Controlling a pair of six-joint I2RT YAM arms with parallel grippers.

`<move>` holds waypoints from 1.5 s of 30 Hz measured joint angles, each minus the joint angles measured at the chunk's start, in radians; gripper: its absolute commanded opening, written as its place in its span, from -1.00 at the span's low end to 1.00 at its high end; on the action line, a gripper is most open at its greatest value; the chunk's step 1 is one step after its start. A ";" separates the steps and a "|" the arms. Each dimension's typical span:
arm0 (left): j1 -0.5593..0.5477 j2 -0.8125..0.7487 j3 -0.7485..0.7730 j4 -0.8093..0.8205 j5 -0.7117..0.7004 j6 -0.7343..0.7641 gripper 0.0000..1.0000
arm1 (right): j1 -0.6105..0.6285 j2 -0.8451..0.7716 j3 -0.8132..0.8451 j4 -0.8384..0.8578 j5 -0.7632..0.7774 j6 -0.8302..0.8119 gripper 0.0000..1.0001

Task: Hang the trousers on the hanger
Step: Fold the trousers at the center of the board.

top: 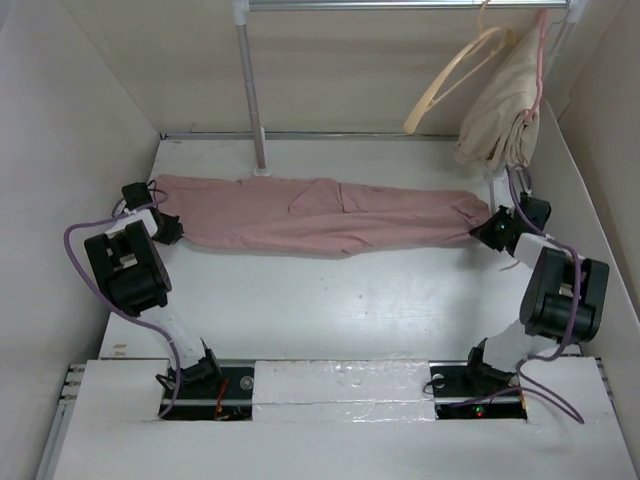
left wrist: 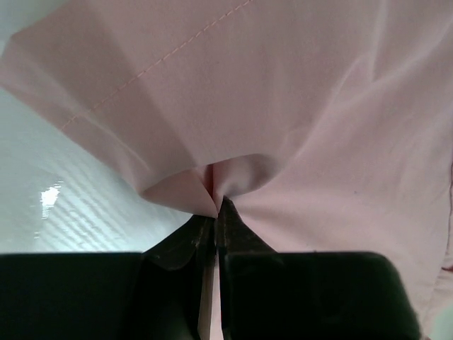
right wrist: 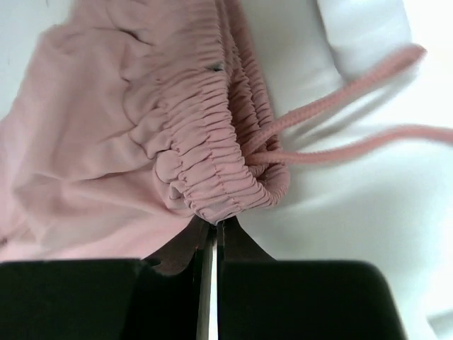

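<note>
I see the white table (top: pixel 330 300) with the trousers (top: pixel 320 215) lying flat across its far half. They are stretched from left to right, with the leg ends at the left and the gathered waist at the right. A cargo pocket shows near the middle.

Above the far edge runs a metal rail (top: pixel 400 5) on an upright post (top: pixel 250 90). At the right end of this rail hangs a beige garment (top: pixel 500 110) on a pinkish hanger (top: pixel 541 50). Just beside it, on its left, hangs the hanger (top: pixel 430 90). It is tilted, bears nothing, and is well apart from the trousers.

The left gripper (top: pixel 165 225) is at the leg end. In the left wrist view its jaws are pressed together on a small fold of the pink cloth (left wrist: pixel 283 85), with almost no gap at the tips (left wrist: pixel 216 205).

The right gripper (top: pixel 490 232) is at the waist. In the right wrist view its jaws (right wrist: pixel 212 223) are also closed tight and pinch the edge of the gathered waistband (right wrist: pixel 212 142).

The drawstring (right wrist: pixel 340 99) comes out from the waistband and lies loose on the table, to the right.
</note>
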 measured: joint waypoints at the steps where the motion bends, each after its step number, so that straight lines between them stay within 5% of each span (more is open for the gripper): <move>1: 0.001 -0.004 0.000 -0.006 -0.010 0.011 -1.00 | -0.010 -0.037 -0.012 -0.024 -0.002 -0.013 -1.00; 15: 0.001 -0.294 -0.228 -0.281 -0.194 0.107 -1.00 | -0.316 -0.486 -0.165 -0.478 -0.122 -0.184 -1.00; 16: 0.003 -0.324 -0.244 -0.301 -0.213 0.108 -0.72 | -0.319 -0.513 -0.165 -0.496 -0.121 -0.192 -0.41; 19: 0.017 -0.407 -0.275 -0.330 -0.273 0.125 0.19 | -0.330 -0.558 -0.182 -0.488 -0.108 -0.217 0.66; 21: 0.022 -0.451 -0.279 -0.330 -0.297 0.128 0.47 | -0.358 -0.540 -0.184 -0.481 -0.111 -0.241 0.99; 24: -0.007 -0.516 -0.278 -0.330 -0.301 0.122 0.67 | -0.388 -0.516 -0.185 -0.481 -0.111 -0.276 1.00; 28: -0.129 -0.607 -0.248 -0.333 -0.261 0.115 0.67 | -0.394 -0.512 -0.206 -0.433 -0.134 -0.287 1.00; 37: -0.563 -0.764 -0.286 -0.198 -0.126 0.090 0.62 | -0.393 -0.437 -0.330 -0.246 -0.160 -0.222 0.96; 41: -0.790 -0.706 -0.314 -0.167 -0.126 0.053 0.61 | -0.342 -0.344 -0.322 -0.099 -0.158 -0.141 0.54; 44: -0.967 -0.607 -0.299 -0.150 -0.158 0.025 0.61 | -0.303 -0.278 -0.312 -0.021 -0.147 -0.088 -0.06; 45: -1.022 -0.565 -0.282 -0.149 -0.171 0.016 0.61 | -0.300 -0.262 -0.312 -0.002 -0.146 -0.069 -0.49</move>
